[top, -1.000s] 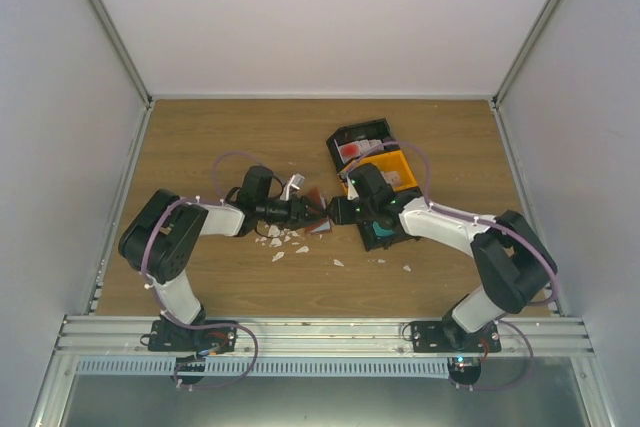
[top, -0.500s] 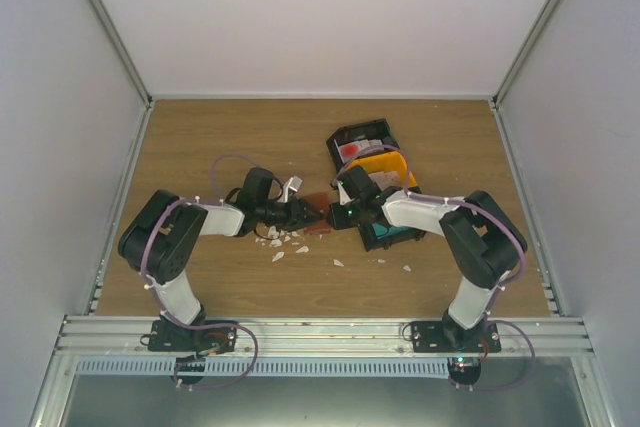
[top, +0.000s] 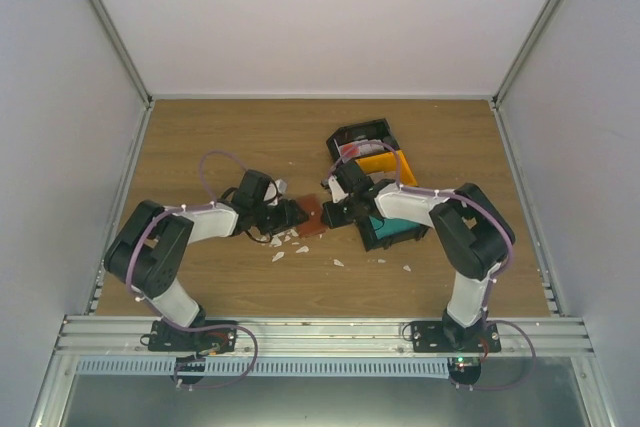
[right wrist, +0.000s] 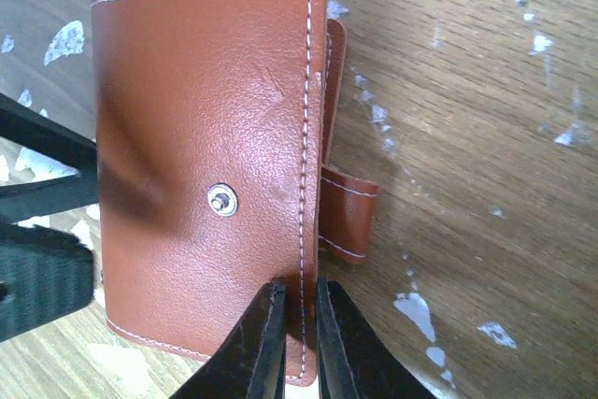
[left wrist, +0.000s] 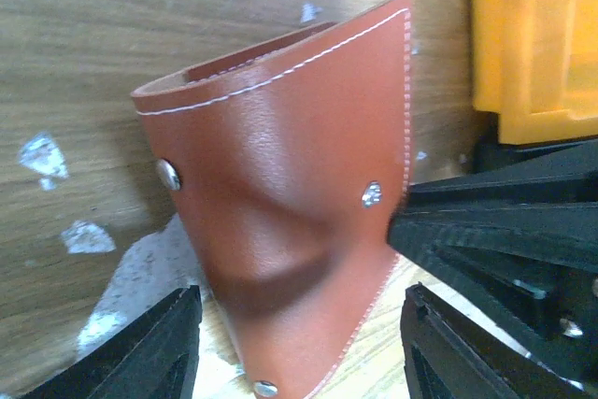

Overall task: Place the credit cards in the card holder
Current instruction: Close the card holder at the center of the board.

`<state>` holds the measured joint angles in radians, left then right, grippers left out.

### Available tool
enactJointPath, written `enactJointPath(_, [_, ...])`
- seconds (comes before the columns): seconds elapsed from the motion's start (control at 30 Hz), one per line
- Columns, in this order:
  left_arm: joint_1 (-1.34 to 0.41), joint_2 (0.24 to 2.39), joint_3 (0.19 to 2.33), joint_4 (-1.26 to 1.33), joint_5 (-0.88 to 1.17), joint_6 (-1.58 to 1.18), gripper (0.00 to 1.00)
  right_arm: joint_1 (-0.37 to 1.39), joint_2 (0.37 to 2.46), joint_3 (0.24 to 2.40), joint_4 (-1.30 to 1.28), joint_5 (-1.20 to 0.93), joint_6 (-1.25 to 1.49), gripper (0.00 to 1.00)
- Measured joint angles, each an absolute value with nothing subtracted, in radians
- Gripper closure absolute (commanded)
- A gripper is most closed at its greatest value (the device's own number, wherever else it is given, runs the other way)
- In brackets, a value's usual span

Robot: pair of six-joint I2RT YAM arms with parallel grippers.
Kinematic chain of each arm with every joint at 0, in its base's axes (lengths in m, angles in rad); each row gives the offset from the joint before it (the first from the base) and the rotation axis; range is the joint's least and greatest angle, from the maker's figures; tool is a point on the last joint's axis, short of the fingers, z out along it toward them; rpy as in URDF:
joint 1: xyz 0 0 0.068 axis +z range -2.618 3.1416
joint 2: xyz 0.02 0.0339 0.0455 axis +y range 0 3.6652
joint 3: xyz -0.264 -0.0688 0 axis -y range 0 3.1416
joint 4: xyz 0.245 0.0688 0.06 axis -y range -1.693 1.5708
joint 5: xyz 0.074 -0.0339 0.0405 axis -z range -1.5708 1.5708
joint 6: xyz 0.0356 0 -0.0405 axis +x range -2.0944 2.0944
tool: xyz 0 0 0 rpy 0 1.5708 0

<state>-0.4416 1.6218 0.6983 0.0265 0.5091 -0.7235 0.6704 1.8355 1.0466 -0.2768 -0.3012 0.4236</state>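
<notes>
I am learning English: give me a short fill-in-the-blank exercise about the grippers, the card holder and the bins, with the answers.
1. The right gripper is shut on an edge of the card holder, whose colour is reddish-____.
2. The left gripper has its jaws ____, one on each side of the card holder.
3. Next to the black bin at the back stands a bin coloured ____.
Missing words: brown; open; yellow.
</notes>
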Motion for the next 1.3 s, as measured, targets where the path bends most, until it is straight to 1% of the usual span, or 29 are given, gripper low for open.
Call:
enactJointPath(0.13, [-0.44, 1.639, 0.699, 0.017, 0.504, -0.722, 0.4, 0.667, 1.847, 1.056, -0.279, -0.332, 0.401, 0.89])
enactJointPath(0.3, [-0.434, 1.66, 0.703, 0.039, 0.53, -0.723, 0.47, 0.664, 1.866, 1.074, -0.302, -0.373, 0.362, 0.9])
enactJointPath(0.53, [-0.418, 1.686, 0.686, 0.105, 0.563, -0.721, 0.62, 0.659, 1.878, 1.08, -0.32, -0.436, 0.321, 0.89])
enactJointPath(0.7, [-0.414, 1.686, 0.657, 0.145, 0.571, -0.708, 0.77, 0.659, 1.877, 1.077, -0.325, -0.453, 0.319, 0.86])
enactJointPath(0.77, [-0.413, 1.686, 0.649, 0.152, 0.578, -0.701, 0.85, 0.66, 1.873, 1.068, -0.321, -0.458, 0.321, 0.84])
enactJointPath(0.83, [-0.411, 1.684, 0.643, 0.162, 0.601, -0.691, 0.89, 0.661, 1.865, 1.055, -0.316, -0.458, 0.326, 0.79])
enactJointPath(1.0, [-0.413, 1.667, 0.643, 0.165, 0.652, -0.664, 0.91, 0.665, 1.82, 1.006, -0.293, -0.427, 0.352, 0.65])
enactJointPath(1.3, [-0.431, 1.595, 0.632, 0.036, 0.728, -0.588, 0.91, 0.686, 1.636, 0.886, -0.278, -0.27, 0.33, 0.59])
